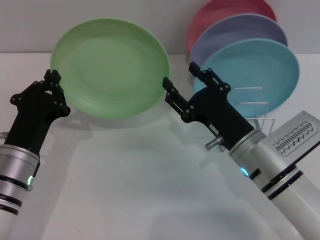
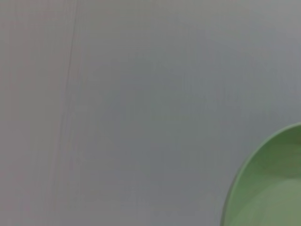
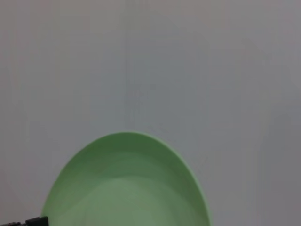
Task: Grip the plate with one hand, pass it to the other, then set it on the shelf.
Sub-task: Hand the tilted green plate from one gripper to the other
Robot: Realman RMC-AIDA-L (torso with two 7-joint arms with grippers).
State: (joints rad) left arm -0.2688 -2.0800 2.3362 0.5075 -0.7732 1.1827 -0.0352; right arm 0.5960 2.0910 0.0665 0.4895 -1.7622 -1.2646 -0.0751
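Green plate [image 1: 111,67] held upright above the table, left gripper [image 1: 54,82] clamped on its left rim, right gripper [image 1: 180,82] jaws apart at the right rim (likely light, stiff, slick plastic), so pinch the rim squarely.

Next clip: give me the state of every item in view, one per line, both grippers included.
Green plate: lifted and tilted, left rim in the left gripper.
Left gripper: shut on the plate's rim.
Right gripper: jaws open beside the plate's right rim, not gripping.
Rack: upright, three plates in it.
Blue plate: on edge, front.
Lavender plate: on edge, middle.
Pink plate: on edge, back.
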